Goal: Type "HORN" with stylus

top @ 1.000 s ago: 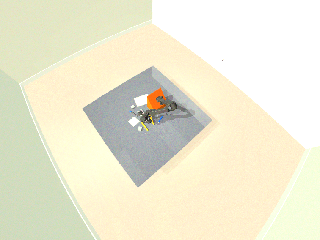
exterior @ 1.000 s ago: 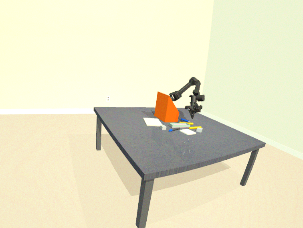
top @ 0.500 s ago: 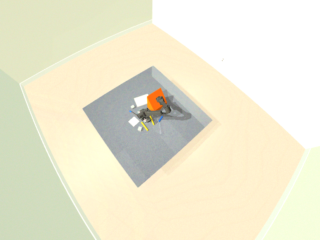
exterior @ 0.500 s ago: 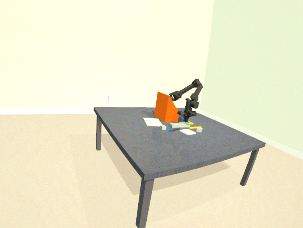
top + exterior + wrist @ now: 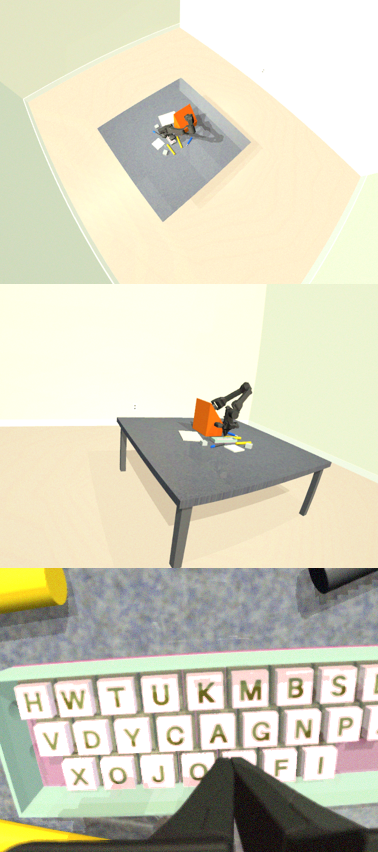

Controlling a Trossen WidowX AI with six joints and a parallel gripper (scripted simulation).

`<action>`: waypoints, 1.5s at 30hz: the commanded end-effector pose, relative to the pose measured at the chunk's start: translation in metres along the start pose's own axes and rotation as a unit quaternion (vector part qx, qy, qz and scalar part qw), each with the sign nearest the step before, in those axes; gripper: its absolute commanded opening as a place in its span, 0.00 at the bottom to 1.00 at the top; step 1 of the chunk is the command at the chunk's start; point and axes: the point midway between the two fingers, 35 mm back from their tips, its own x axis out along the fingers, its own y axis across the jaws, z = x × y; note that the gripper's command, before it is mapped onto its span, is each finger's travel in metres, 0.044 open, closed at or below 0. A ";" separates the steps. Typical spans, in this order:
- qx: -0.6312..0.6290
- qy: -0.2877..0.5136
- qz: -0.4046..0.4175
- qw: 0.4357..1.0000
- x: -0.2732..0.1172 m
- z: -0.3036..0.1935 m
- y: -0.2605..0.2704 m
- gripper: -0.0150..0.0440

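The mint-green keyboard (image 5: 172, 142) (image 5: 224, 441) (image 5: 125, 803) lies on the desk with white letter keys. In the wrist view the H key (image 5: 33, 702) is top left, the O key (image 5: 118, 773) in the bottom row and the N key (image 5: 304, 729) in the middle row; no R key shows plainly. My gripper (image 5: 225, 434) (image 5: 229, 768) is shut and empty, pointing down over the bottom row, hiding part of it. A black pen with a blue end (image 5: 158, 134) (image 5: 218, 445) (image 5: 345, 577) lies beyond the keyboard. A blue pen (image 5: 189, 140) (image 5: 232, 434) lies on the arm's side. I cannot tell which is the stylus.
Yellow sticks (image 5: 170, 149) (image 5: 243, 443) (image 5: 30, 588) lie near the keyboard. An orange wedge (image 5: 184, 114) (image 5: 202, 418) stands beside the arm. Pale blocks (image 5: 165, 152) (image 5: 203, 443) and white pads (image 5: 157, 143) (image 5: 190, 435) lie around the keyboard.
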 end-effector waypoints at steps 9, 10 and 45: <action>-0.005 -0.004 -0.003 1.000 -0.002 0.006 -0.034 0.25; -0.005 -0.004 -0.003 1.000 -0.002 0.005 -0.047 0.25; -0.005 -0.003 -0.003 1.000 -0.001 -0.025 -0.032 0.25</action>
